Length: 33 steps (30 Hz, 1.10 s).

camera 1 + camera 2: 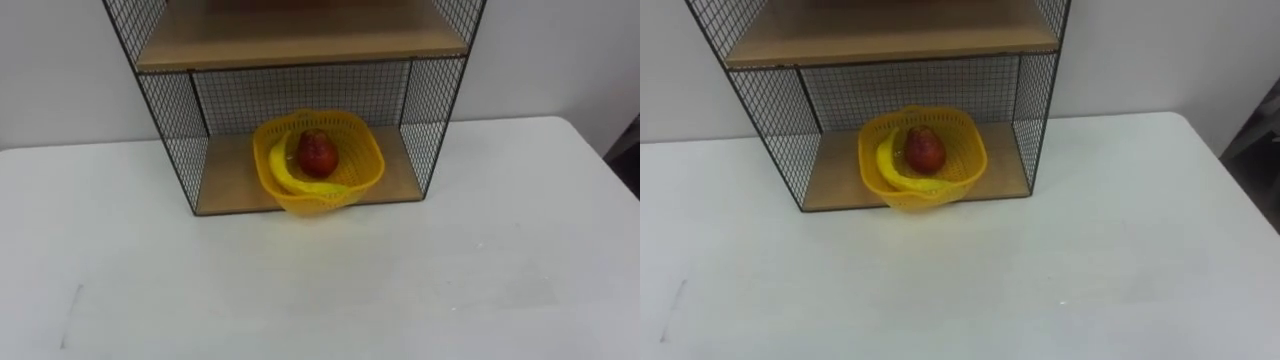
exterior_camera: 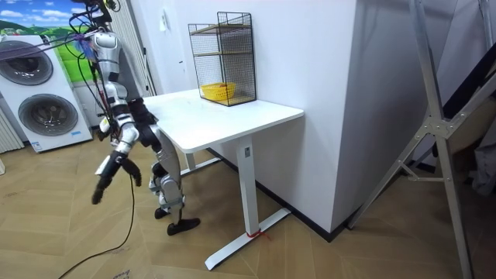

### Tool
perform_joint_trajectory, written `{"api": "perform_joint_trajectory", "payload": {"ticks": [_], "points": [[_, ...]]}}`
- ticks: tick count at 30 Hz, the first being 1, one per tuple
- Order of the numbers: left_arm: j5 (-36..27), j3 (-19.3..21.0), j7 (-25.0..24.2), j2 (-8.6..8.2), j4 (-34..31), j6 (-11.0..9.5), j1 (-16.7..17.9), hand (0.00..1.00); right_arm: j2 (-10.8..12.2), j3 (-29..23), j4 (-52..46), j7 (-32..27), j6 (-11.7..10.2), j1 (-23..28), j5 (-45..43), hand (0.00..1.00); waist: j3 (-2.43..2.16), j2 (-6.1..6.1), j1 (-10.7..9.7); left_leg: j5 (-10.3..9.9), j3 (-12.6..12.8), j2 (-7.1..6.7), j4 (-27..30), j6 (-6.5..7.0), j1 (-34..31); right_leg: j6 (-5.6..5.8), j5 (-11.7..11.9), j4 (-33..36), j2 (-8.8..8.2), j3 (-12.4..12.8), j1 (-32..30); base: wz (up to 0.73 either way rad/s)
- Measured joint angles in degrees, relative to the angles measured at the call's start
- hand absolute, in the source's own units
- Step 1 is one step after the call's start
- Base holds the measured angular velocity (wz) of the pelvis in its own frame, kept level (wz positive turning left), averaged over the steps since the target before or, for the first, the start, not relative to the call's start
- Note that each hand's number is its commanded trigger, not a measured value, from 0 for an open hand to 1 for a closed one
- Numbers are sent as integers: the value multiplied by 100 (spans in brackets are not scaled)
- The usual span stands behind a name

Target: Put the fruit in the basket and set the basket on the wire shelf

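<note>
The yellow basket (image 1: 355, 170) sits on the bottom board of the black wire shelf (image 1: 170, 130), its front rim sticking out slightly over the board's edge. Inside it lie a red fruit (image 1: 317, 152) and a yellow banana (image 1: 290, 178) that curves along the left and front wall. In the room view the basket (image 2: 218, 92) shows as a yellow patch in the shelf (image 2: 225, 58) at the back of the table. I stand at the table's near end, a step back from it. Both arms hang down by my body, right hand (image 2: 99, 194) and left hand (image 2: 137, 178) well below the tabletop.
The white table (image 1: 320, 290) stretches out in front of the shelf, whose upper wooden board (image 1: 300, 45) holds nothing I can see. A white wall stands behind the shelf. Washing machines (image 2: 39, 101) stand behind me on the wooden floor.
</note>
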Motion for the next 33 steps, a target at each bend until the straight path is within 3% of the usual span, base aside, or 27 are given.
{"api": "perform_joint_trajectory", "payload": {"ticks": [4, 7, 8, 11, 13, 17, 22, 26, 33], "points": [[2115, -1200, -1083, 122, -17, 488, -169, 0, -267, 829, 394, 1246, 448, -351, -903, 0, 24, -2, -146, 2, -9, 2, -18, -4, 101, 21, 63, -168, -21, -81, 173, 14], [2807, -1632, -1600, 228, -15, 657, -417, 0, -384, 1166, 507, 1909, 656, -635, -1390, 0, 82, -40, -254, 12, -11, -5, -67, -18, 188, 13, 79, -202, -29, -117, 258, 2], [3119, -1791, -1855, 244, -20, 685, -582, 0, -422, 1294, 530, 2266, 693, -711, -1545, 0, 133, -50, -280, 20, -23, 2, -72, -28, 234, 10, 106, -263, -17, -130, 326, -3], [3606, -2113, -2323, 251, -17, 787, -686, 0, -452, 1562, 591, 2906, 846, -850, -1991, 0, 164, -82, -308, 40, -26, 8, -84, -49, 237, 0, 146, -318, 9, -104, 333, -6], [3841, -2276, -2401, 181, -28, 943, -727, 0, -399, 1666, 622, 3166, 993, -862, -2595, 0, 173, -92, -334, 61, -30, 12, -94, -40, 195, 1, 158, -352, 16, -108, 301, 0], [4278, -2329, -2482, 95, -25, 1052, -779, 0, -298, 1970, 632, 3432, 1129, -947, -3137, 0, 182, -110, -319, 162, -33, 1, -170, -36, 222, -8, 179, -363, 21, -112, 291, 0], [4683, -2675, -2491, 64, -23, 1093, -793, 0, -205, 2331, 605, 3669, 1146, -1090, -3722, 0, 180, -111, -238, 161, -7, 3, -200, -33, 308, -11, 183, -361, 50, -87, 342, -5], [5108, -3045, -2492, 23, -5, 1257, -823, 0, -184, 2904, 595, 3749, 1141, -1229, -4271, 0, 178, -99, -170, 161, 22, 12, -200, -33, 322, -17, 199, -378, 85, -44, 352, -5], [5584, -3454, -2514, -87, -9, 1535, -833, 0, -115, 3223, 601, 3853, 1163, -1249, -4635, 0, 181, -38, -120, 161, 13, 27, -196, -33, 328, -21, 227, -462, 95, -63, 411, 0]]}}
